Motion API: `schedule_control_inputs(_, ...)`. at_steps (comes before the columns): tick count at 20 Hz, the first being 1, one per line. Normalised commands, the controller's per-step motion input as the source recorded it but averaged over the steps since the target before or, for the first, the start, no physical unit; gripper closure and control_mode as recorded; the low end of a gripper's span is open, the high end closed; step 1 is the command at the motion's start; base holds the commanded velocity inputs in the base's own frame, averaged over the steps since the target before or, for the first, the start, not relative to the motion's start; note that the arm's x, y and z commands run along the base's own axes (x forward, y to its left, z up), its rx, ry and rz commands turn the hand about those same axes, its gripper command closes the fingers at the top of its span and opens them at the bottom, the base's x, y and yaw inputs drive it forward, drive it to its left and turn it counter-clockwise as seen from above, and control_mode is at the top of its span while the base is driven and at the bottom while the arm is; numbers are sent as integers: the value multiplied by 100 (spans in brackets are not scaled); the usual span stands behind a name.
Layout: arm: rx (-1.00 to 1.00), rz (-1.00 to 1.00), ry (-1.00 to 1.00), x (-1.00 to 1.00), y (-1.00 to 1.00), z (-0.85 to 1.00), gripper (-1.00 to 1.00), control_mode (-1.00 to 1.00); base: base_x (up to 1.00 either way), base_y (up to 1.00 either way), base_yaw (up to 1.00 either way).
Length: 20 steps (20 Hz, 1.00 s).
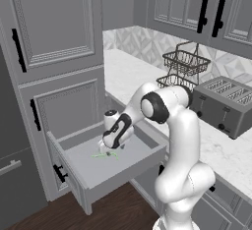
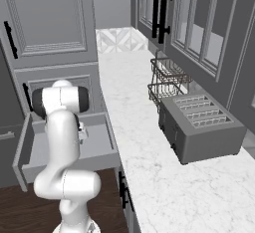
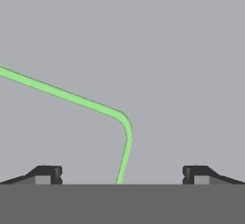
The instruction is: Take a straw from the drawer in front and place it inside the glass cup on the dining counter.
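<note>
The drawer [image 1: 128, 167] stood open below me; the straw [image 1: 105, 155] lay flat near its middle.

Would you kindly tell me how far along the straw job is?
Done: the drawer stands pulled open. In hand: the open pincer hangs low over the straw, which lies flat on the drawer floor between its fingers, ungripped. Left: gripping, lifting, carrying it to the cup.
</note>
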Motion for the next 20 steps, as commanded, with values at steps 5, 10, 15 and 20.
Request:
schedule_control_inputs(5,0,16,0,1,0,-28,-100,-100,0,0,0)
schedule_control_inputs(10,0,17,0,27,0,-29,-100,-100,0,0,0)
schedule_control_inputs(15,0,15,1,33,0,-32,-100,-100,0,0,0)
schedule_control_inputs(20,0,13,5,15,0,-45,100,-100,0,0,0)
